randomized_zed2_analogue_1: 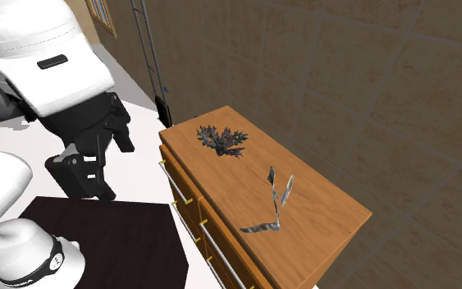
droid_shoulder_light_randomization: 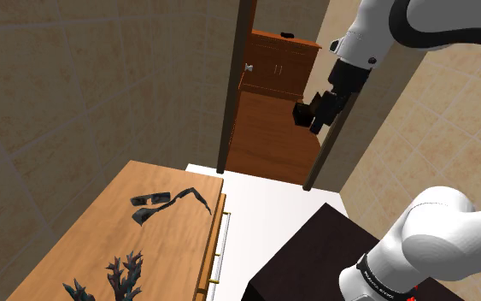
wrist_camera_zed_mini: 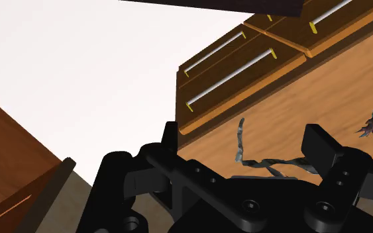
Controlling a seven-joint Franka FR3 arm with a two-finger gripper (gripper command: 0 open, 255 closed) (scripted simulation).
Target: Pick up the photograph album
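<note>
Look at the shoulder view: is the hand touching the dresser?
No, the hand hangs in the air, well apart from the dresser.

Flat, even light; white floor glaringly bright; tan tiled wall dimmer, softly shaded.

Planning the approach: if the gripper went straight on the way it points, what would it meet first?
Probably the grey album on the dresser top, framed between the open gripper's fingers; depth is unclear.
</note>
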